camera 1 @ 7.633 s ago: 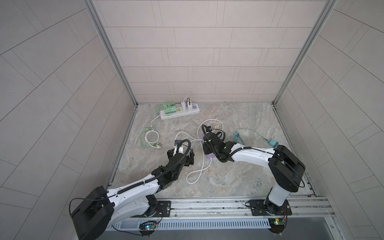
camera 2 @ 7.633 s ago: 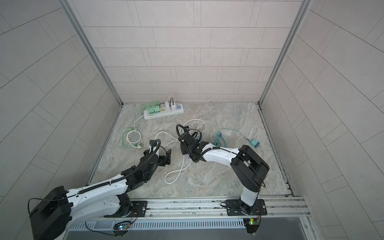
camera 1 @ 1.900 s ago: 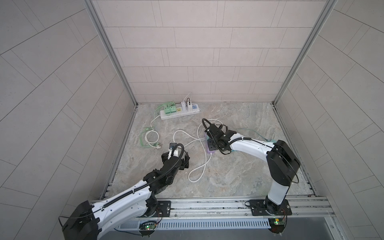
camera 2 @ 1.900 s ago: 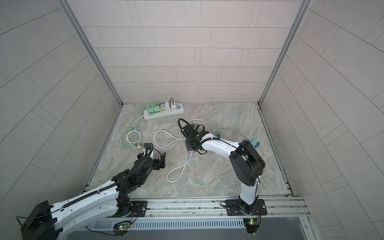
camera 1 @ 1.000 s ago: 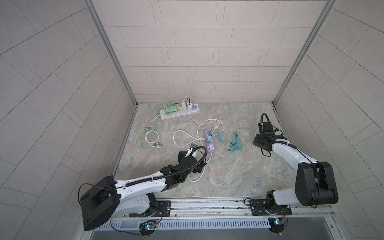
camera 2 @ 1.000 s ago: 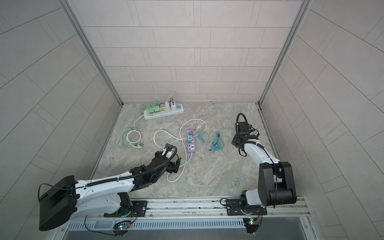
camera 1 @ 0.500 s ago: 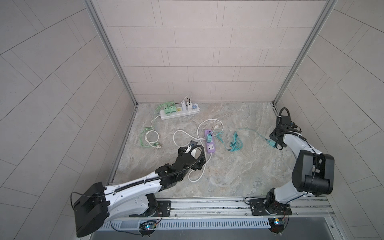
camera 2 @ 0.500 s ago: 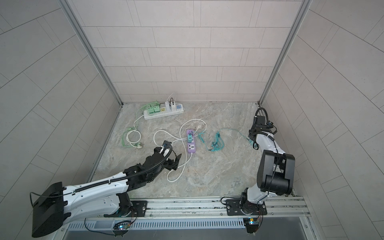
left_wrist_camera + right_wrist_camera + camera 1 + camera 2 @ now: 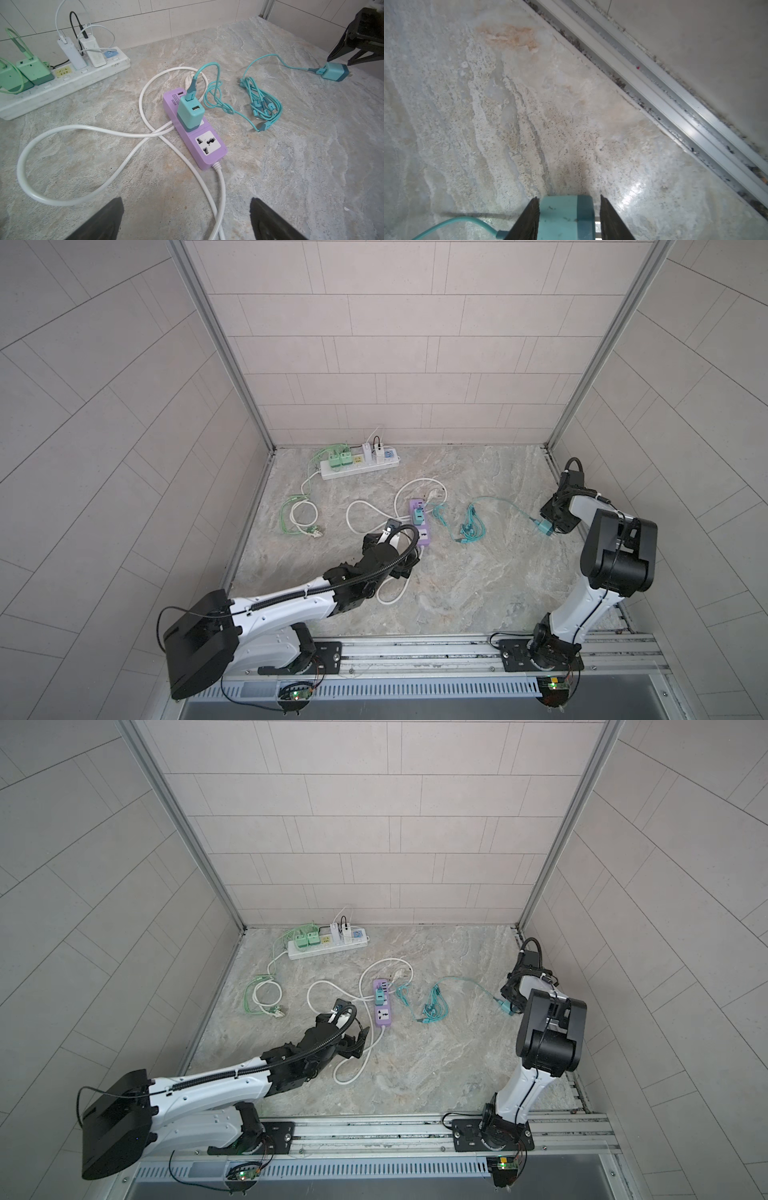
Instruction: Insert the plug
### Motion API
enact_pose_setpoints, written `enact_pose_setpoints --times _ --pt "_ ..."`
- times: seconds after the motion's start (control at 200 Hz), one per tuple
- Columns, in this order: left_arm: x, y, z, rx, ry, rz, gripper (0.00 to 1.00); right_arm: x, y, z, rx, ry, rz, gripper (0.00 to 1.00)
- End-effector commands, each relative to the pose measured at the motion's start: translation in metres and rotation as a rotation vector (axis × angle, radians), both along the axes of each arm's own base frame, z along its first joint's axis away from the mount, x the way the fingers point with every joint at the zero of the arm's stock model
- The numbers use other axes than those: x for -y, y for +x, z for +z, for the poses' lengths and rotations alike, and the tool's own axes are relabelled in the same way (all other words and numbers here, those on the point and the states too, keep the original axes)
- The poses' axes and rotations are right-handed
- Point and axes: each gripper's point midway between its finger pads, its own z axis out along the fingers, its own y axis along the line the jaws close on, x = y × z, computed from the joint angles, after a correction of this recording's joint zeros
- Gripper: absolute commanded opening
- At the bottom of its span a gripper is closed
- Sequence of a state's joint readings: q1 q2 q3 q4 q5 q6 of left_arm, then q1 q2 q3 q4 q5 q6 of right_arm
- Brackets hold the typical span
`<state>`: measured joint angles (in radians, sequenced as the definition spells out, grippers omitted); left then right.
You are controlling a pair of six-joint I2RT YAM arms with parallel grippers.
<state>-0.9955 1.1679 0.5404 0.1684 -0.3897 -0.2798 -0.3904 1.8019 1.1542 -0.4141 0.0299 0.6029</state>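
Observation:
The teal plug lies on the stone floor near the right wall, its teal cable trailing toward the middle. My right gripper is down over it, open. The plug sits between the fingers, one finger against its side, a narrow gap and its metal prongs at the other. The purple power strip lies mid-floor with a teal charger plugged in and one free socket. My left gripper hovers open and empty just in front of the strip.
A white power strip with green and white chargers lies by the back wall. A green cable coil is at the left, a teal cable bundle right of the purple strip. White cord loops cross the floor. A metal rail runs along the right wall.
My right arm has swung from the purple strip to the right wall and come down over the teal plug. My left gripper has shifted slightly nearer the purple strip.

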Motion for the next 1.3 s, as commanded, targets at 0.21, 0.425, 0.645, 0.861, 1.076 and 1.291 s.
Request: enact_pose_setpoints --times 0.21,0.425,0.645,0.861,1.076,1.291 --pt "-0.002 0.004 0.018 0.026 -0.02 0.033 1.0 -0.026 -0.005 -0.021 0.001 0.17 0.049 0.47" --pt "0.006 0.005 0.012 -0.004 -0.033 0.028 1.0 -0.064 -0.026 -0.036 0.026 0.305 0.111 0.47" --pt "0.019 0.005 0.02 -0.009 -0.094 -0.003 1.0 -0.117 -0.049 -0.034 0.049 0.374 0.203 0.47" --pt "0.024 0.004 0.02 -0.008 -0.114 -0.028 1.0 -0.185 -0.073 -0.019 0.069 0.378 0.311 0.47" --pt "0.027 -0.005 0.011 -0.026 -0.151 -0.058 1.0 -0.234 -0.096 -0.004 0.136 0.447 0.399 0.48" --pt "0.045 -0.02 -0.002 -0.058 -0.141 -0.118 1.0 -0.225 -0.104 0.018 0.17 0.364 0.43 0.49"
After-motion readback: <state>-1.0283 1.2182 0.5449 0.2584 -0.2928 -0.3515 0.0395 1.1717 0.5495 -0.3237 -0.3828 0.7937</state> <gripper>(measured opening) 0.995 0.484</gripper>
